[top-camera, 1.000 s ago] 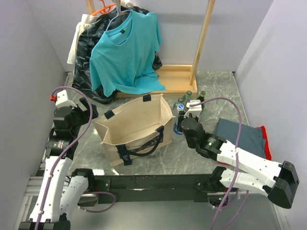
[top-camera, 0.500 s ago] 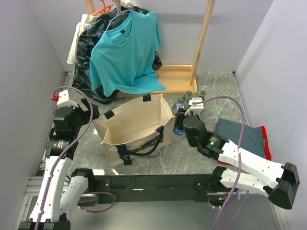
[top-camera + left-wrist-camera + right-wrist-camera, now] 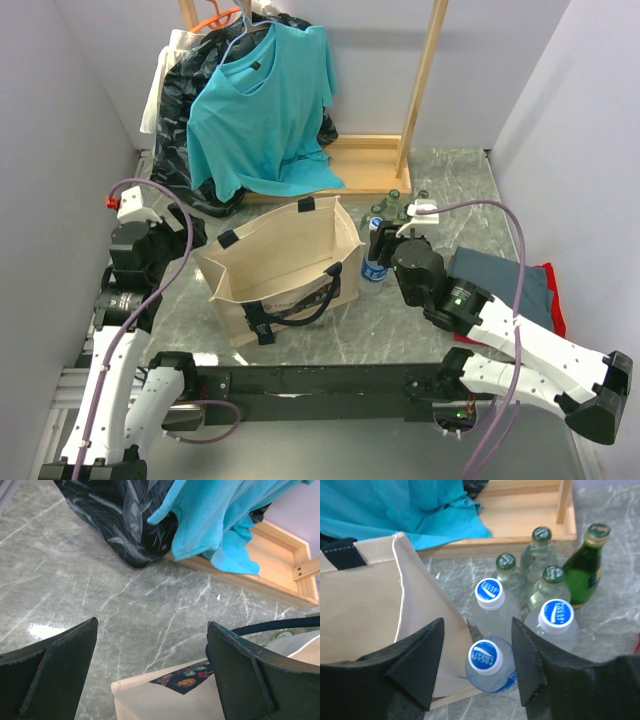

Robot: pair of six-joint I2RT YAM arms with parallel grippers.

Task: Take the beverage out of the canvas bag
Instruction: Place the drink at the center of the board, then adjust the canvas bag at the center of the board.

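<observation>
The beverage (image 3: 490, 666), a clear bottle with a blue Pocari Sweat cap, stands upright on the table beside the canvas bag (image 3: 280, 270), outside its right wall (image 3: 420, 610). My right gripper (image 3: 477, 622) hovers just above the bottle, open, with a gap on each side of the cap. From the top view the bottle (image 3: 374, 268) shows just left of the right gripper (image 3: 385, 245). My left gripper (image 3: 152, 623) is open and holds nothing, over the bag's left corner (image 3: 165, 700). In the top view the left gripper (image 3: 188, 233) stays by the bag's left side.
Two more blue-capped bottles (image 3: 490, 592) (image 3: 557, 615) and several glass bottles (image 3: 540, 535) stand right behind the beverage. A wooden rack (image 3: 425, 80) holds a teal T-shirt (image 3: 265, 110) and a black plastic bag (image 3: 180, 150). Folded dark cloth (image 3: 500, 280) lies at the right.
My right gripper has opened off the bottle and lifted straight up, leaving the bottle standing beside the bag. The left arm has not moved.
</observation>
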